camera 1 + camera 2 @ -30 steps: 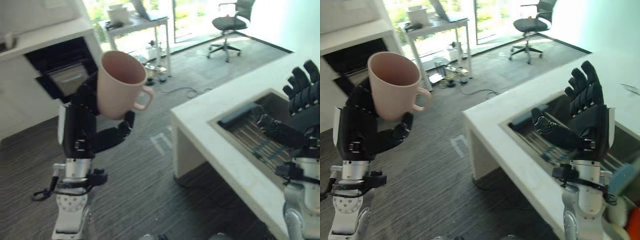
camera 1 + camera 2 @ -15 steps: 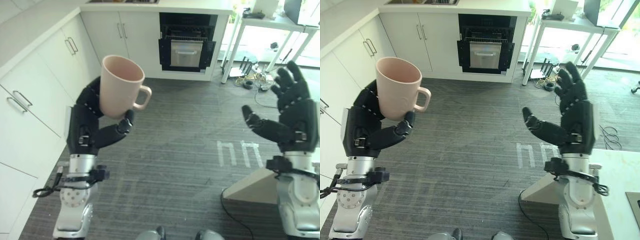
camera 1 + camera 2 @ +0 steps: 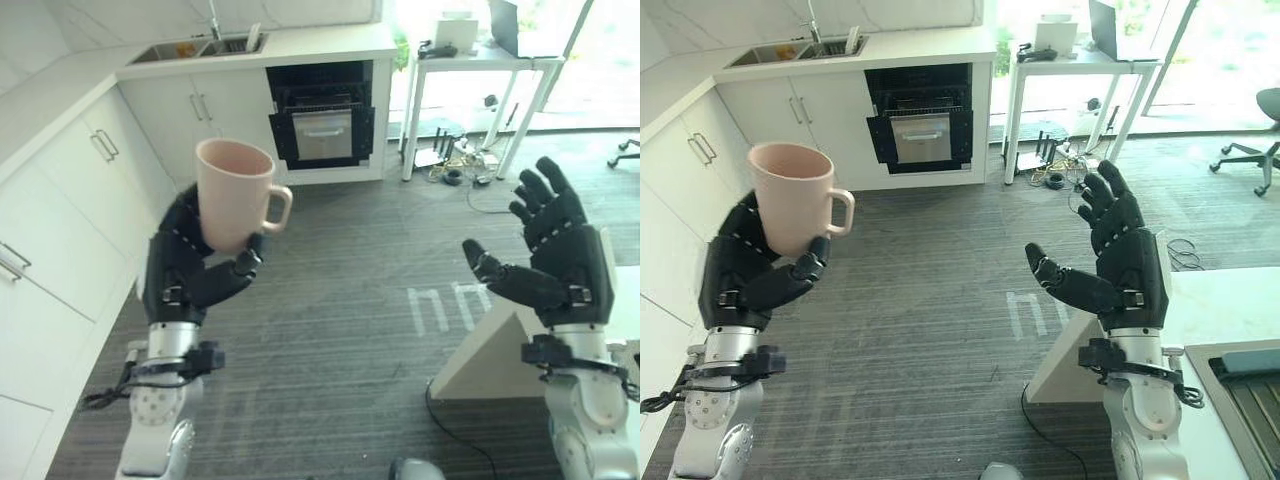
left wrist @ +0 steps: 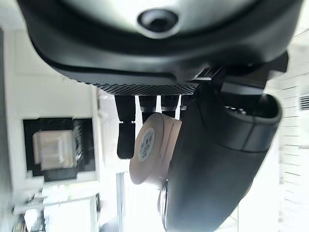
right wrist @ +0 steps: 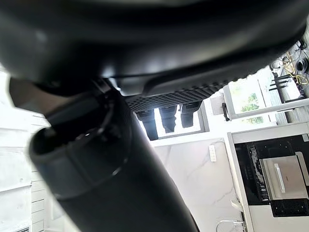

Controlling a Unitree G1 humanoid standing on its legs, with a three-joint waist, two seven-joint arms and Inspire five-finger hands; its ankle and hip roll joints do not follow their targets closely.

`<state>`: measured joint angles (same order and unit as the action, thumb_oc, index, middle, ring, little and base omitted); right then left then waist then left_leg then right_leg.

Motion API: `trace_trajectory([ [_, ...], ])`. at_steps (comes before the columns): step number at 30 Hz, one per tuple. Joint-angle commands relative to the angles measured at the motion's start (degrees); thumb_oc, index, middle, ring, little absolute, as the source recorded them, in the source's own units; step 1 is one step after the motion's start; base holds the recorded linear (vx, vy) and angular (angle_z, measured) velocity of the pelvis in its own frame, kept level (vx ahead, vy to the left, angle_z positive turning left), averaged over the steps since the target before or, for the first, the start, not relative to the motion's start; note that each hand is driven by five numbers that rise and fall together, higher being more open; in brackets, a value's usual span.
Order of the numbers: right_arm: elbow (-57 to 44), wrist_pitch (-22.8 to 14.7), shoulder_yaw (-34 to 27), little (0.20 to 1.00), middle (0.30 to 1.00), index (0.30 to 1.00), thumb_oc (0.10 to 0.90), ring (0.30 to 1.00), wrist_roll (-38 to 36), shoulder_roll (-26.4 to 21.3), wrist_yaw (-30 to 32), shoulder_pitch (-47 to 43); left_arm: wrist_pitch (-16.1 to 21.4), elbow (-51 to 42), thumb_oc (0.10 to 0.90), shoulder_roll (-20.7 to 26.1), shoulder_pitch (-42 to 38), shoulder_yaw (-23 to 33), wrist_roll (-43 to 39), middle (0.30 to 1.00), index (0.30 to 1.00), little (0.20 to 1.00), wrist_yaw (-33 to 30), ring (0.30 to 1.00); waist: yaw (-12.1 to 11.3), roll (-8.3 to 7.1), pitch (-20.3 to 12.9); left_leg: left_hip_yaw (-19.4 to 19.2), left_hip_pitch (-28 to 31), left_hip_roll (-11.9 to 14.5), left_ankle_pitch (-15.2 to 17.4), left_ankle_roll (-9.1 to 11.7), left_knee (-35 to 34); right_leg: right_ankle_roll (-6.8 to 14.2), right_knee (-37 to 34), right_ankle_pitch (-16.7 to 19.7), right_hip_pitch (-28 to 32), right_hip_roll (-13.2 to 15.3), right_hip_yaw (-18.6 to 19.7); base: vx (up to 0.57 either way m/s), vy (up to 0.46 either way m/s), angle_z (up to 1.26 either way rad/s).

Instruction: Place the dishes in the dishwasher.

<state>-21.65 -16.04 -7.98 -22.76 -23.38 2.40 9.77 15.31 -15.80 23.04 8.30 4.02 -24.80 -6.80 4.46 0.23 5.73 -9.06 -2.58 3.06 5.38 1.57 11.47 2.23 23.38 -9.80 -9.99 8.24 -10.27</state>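
Left eye view has the left hand up at about chest height with its fingers and thumb wrapped round the body of a pink mug. The mug sits upright, mouth up, handle poking out toward the robot's right and clear of the fingers. My guess is the grip goes round the barrel rather than the handle because that gives those thick fingers more surface to hold. The left wrist view backs this up: you can see the mug's base with a sticker on it, tucked between the thumb and the row of fingers.

The right hand is raised too, palm turned inward, fingers spread wide and holding nothing. It looks like it's just parked out of the way, or ready to help with a door or rack.

Across the grey floor is a run of white cabinets, and set into it under the counter is a dark open appliance with something pulled out at its front. That's probably the dishwasher, and it's well apart from the mug, so most of the carry isn't done yet.
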Motion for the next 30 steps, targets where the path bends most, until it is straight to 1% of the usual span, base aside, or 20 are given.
trace_trajectory([
  [1, -4.87, -6.26, -1.75, 0.900, 0.900, 0.900, 0.800, 0.900, -3.06, -2.72, -0.19, -5.45, 7.72, -5.89, 0.400, 1.35, -5.62, 4.18, -1.39, 0.300, 0.300, 0.300, 0.59, 0.300, -0.40, -3.17, 0.14, -4.81, 3.46, -2.02, 2.22, 0.95, 5.72, 1.31, -6.19, -0.73, 6.56, -2.39, 2.14, 0.07, -0.154, -0.12],
  [2, -4.81, -6.21, -1.73, 0.900, 0.900, 0.900, 0.800, 0.900, -3.20, -2.86, -0.21, -5.54, 7.66, -6.12, 0.400, 1.23, -5.44, 4.28, -1.56, 0.300, 0.300, 0.300, 0.75, 0.300, -0.69, -3.97, 0.48, -5.24, 3.80, -2.13, -0.68, 1.76, 6.42, 0.80, -6.19, -0.72, 6.82, -1.89, 2.39, 0.07, -0.212, -0.11],
  [3, -4.76, -5.96, -1.77, 0.900, 0.900, 0.900, 0.800, 0.900, -3.46, -3.15, -0.31, -5.95, 7.37, -6.46, 0.400, 1.03, -5.48, 4.32, -1.66, 0.300, 0.300, 0.300, 1.17, 0.300, -1.04, -4.99, 1.43, -5.64, 1.58, -0.96, -3.10, 2.65, 13.12, -0.07, -6.19, -0.46, 7.19, -1.30, 2.61, 0.07, -0.226, -0.08],
  [4, -4.31, -6.23, -1.53, 0.900, 0.900, 0.900, 0.800, 0.900, -2.88, -2.98, -0.86, -6.42, 7.35, -6.35, 0.400, 0.73, -5.56, 4.40, -1.49, 0.300, 0.300, 0.300, 1.52, 0.300, -1.15, -5.09, 2.18, -5.30, -1.20, 0.16, -2.87, 2.66, 18.39, -0.66, -6.19, -0.31, 7.16, -1.34, 2.42, 0.08, -0.178, 0.10],
  [5, -3.89, -6.36, -1.34, 0.900, 0.900, 0.900, 0.800, 0.900, -2.10, -2.81, -0.98, -6.75, 7.52, -5.97, 0.400, 0.51, -5.66, 4.22, -0.94, 0.300, 0.300, 0.300, 1.54, 0.300, -1.22, -4.81, 2.57, -4.80, -2.91, 0.78, -3.34, 2.79, 19.32, -0.77, -6.19, -0.32, 7.34, -1.73, 2.30, 0.15, -0.075, 0.16],
  [8, -3.65, -3.82, -0.58, 0.900, 0.900, 0.900, 0.800, 0.900, -0.61, -2.05, 0.34, -8.21, 6.36, -5.09, 0.400, 0.14, -5.44, 4.11, -1.00, 0.300, 0.300, 0.300, 2.44, 0.300, -2.29, -3.00, 3.25, -6.10, -6.11, 1.53, -3.61, 1.89, 5.72, 1.00, -6.19, -1.88, 8.94, -3.28, 3.22, 0.27, 0.114, 0.11],
  [9, -3.59, -3.78, -0.55, 0.900, 0.900, 0.900, 0.800, 0.900, -0.49, -1.98, -0.11, -7.99, 6.42, -5.02, 0.400, 0.31, -5.00, 4.32, -0.95, 0.300, 0.300, 0.300, 2.53, 0.300, -2.47, -1.61, 3.32, -5.51, -8.92, 3.47, -1.26, 1.84, 5.72, 1.66, -6.19, -2.89, 9.69, -4.20, 3.28, 0.38, 0.274, 0.07],
  [10, -3.66, -4.16, -0.79, 0.900, 0.900, 0.900, 0.800, 0.900, -0.60, -2.10, -1.08, -7.26, 6.98, -4.90, 0.400, 0.64, -4.31, 4.49, -1.13, 0.300, 0.300, 0.300, 2.41, 0.300, -2.85, 0.05, 3.15, -3.59, -13.44, 5.84, -2.02, 3.11, 5.72, 2.31, -6.19, -4.06, 11.09, -5.41, 3.58, 0.38, 0.242, -0.10],
  [11, -3.43, -4.76, -1.11, 0.900, 0.900, 0.900, 0.800, 0.900, -0.43, -2.23, -2.04, -6.66, 7.73, -4.61, 0.400, 0.77, -3.66, 4.75, -1.65, 0.300, 0.300, 0.300, 2.57, 0.300, -3.30, 0.55, 2.93, -1.60, -15.42, 6.20, -3.45, 3.77, 5.72, 2.46, -6.19, -4.82, 12.25, -5.89, 4.29, 0.40, 0.216, -0.05],
  [12, -3.24, -5.24, -1.26, 0.900, 0.900, 0.900, 0.800, 0.900, -0.25, -2.74, -2.51, -6.38, 8.61, -4.36, 0.400, 0.81, -2.90, 4.93, -2.21, 0.300, 0.300, 0.300, 2.57, 0.300, -4.02, 0.78, 2.82, 0.90, -17.20, 6.19, -4.81, 4.31, 5.72, 2.50, -6.19, -5.81, 13.71, -6.27, 5.27, 0.43, 0.228, -0.24],
  [13, -2.79, -5.54, -1.19, 0.900, 0.900, 0.900, 0.800, 0.900, -0.07, -4.34, -2.54, -6.66, 9.56, -4.02, 0.400, 0.89, -2.05, 5.45, -3.26, 0.300, 0.300, 0.300, 2.90, 0.300, -4.59, 0.76, 2.43, 1.74, -18.05, 6.32, -4.48, 4.04, 5.72, 2.40, -6.19, -7.55, 15.05, -6.59, 6.31, 0.43, 0.250, -0.46],
  [15, -2.83, -5.92, -0.69, 0.900, 0.900, 0.900, 0.800, 0.900, -0.12, -4.91, -2.50, -6.95, 9.64, -3.26, 0.400, 0.65, -3.19, 4.42, -2.24, 0.300, 0.300, 0.300, 1.91, 0.300, -4.50, 0.77, 1.37, 0.32, -17.61, 7.05, -4.00, 3.85, 5.72, 3.33, -6.19, -8.40, 16.81, -5.29, 6.11, 0.42, 0.253, -0.86],
  [17, -3.26, -5.97, -2.05, 0.900, 0.900, 0.900, 0.800, 0.900, -2.02, -4.88, -3.76, -5.73, 9.16, -2.67, 0.400, 0.98, -4.49, 4.25, -1.63, 0.300, 0.300, 0.300, 1.93, 0.300, -4.18, 0.49, 0.48, 0.35, -16.27, 5.66, -2.77, 2.84, 5.72, 4.28, -6.19, -8.07, 18.18, -4.27, 6.17, 0.39, 0.206, -0.57],
  [19, -3.94, -5.89, -2.75, 0.900, 0.900, 0.900, 0.800, 0.900, -2.59, -4.56, -4.15, -4.76, 8.37, -2.86, 0.400, 1.28, -5.38, 4.16, -1.55, 0.300, 0.300, 0.300, 2.74, 0.300, -4.02, 0.00, -0.14, 0.52, -15.10, 4.27, -2.01, 1.79, 5.72, 5.31, -6.19, -5.41, 19.07, -3.27, 5.70, 0.34, 0.158, -0.20],
  [21, -4.41, -6.24, -2.92, 0.900, 0.900, 0.900, 0.800, 0.900, -1.81, -3.66, -3.66, -4.33, 7.59, -3.09, 0.400, 1.58, -6.78, 3.79, -0.65, 0.300, 0.300, 0.300, 3.36, 0.300, -3.51, -0.64, -0.72, 1.33, -12.95, 2.18, -0.76, 0.20, 5.72, 7.10, -6.19, 2.03, 19.46, -2.01, 4.66, 0.36, 0.160, -0.11],
  [24, -4.74, -6.13, -2.76, 0.900, 0.900, 0.900, 0.800, 0.900, -1.56, -1.72, -1.93, -4.44, 6.18, -3.44, 0.400, 1.79, -7.90, 3.72, -0.54, 0.300, 0.300, 0.300, 3.94, 0.300, -3.14, -0.22, -1.26, 4.00, -10.22, -0.70, 0.67, -1.62, 5.72, 7.72, -4.18, 10.53, 20.24, -2.53, 4.27, 0.41, 0.180, 0.31],
  [26, -5.00, -5.71, -1.96, 0.900, 0.900, 0.900, 0.800, 0.900, -0.23, 0.37, -1.12, -4.08, 5.55, -3.55, 0.400, 1.39, -7.89, 3.26, -0.62, 0.300, 0.300, 0.300, 4.96, 0.300, -3.39, 0.17, -1.61, 4.80, -8.86, -2.35, 1.50, -2.87, 5.72, 7.93, 5.52, 15.18, 18.65, -2.82, 4.35, 0.31, 0.183, 0.44],
  [28, -5.24, -5.76, -0.80, 0.900, 0.900, 0.900, 0.800, 0.900, 1.85, 1.67, -0.75, -3.85, 5.68, -3.89, 0.400, 1.17, -7.71, 2.51, -0.01, 0.300, 0.300, 0.300, 5.66, 0.300, -3.22, 1.52, -1.14, 5.73, -7.20, -2.81, 2.56, -3.88, 5.72, 7.67, 16.29, 17.19, 14.53, -3.32, 4.46, 0.26, 0.228, 0.57],
  [29, -5.33, -5.96, 0.26, 0.900, 0.900, 0.900, 0.800, 0.900, 3.13, 1.94, -1.18, -3.56, 6.57, -4.10, 0.400, 0.87, -7.07, 2.04, 1.82, 0.300, 0.300, 0.300, 5.27, 0.300, -2.28, 3.30, -0.08, 6.14, -4.80, -2.15, 3.57, -4.45, 5.72, 7.03, 27.68, 17.79, 6.58, -3.56, 3.81, 0.29, 0.240, 0.43],
  [30, -4.85, -5.95, 0.83, 0.900, 0.900, 0.900, 0.800, 0.900, 3.84, 1.34, -1.04, -3.88, 6.22, -4.42, 0.400, 1.02, -7.37, 1.87, 2.09, 0.300, 0.300, 0.300, 4.11, 0.300, -1.69, 3.47, 0.72, 6.23, -3.91, -2.41, 4.05, -4.47, 5.72, 6.03, 27.29, 16.07, 0.90, -3.78, 2.53, 0.31, 0.157, -0.03],
])
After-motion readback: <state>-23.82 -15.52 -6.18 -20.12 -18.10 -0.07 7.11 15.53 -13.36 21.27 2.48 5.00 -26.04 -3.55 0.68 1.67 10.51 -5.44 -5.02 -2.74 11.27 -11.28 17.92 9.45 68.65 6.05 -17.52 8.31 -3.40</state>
